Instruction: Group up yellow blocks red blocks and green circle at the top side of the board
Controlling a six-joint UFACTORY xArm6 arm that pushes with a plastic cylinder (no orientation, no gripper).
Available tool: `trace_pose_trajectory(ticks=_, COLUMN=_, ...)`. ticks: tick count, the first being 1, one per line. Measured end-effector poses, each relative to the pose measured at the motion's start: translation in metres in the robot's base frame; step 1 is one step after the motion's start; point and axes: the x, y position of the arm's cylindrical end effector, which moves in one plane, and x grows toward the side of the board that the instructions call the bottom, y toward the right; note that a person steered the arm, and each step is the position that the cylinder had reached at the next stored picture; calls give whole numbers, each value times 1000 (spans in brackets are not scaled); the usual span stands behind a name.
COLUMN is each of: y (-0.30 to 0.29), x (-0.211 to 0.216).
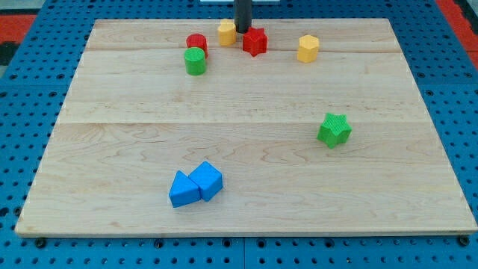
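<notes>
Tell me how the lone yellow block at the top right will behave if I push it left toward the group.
The yellow block looks squat and faceted, so it should slide, not roll or tip. An off-centre push would probably spin it. My tip sits between the other yellow block and the red star, well left of it.

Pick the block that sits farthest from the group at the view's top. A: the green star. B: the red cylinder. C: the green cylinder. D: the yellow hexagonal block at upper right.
A: the green star lies alone at the view's right, well below the top cluster, where my tip stands between the yellow block and the red star.
</notes>
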Motion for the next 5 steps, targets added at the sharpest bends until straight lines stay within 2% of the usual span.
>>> trace_pose_trajectory(ticks=1, y=58, x=1)
trace_pose_trajectory(ticks=2, y=101, x=30)
trace_pose_trajectory(ticks=3, y=40, x=48)
trace_pose_trajectory(ticks=4, y=15, x=40)
trace_pose_trajectory(ticks=5, y=90, x=22)
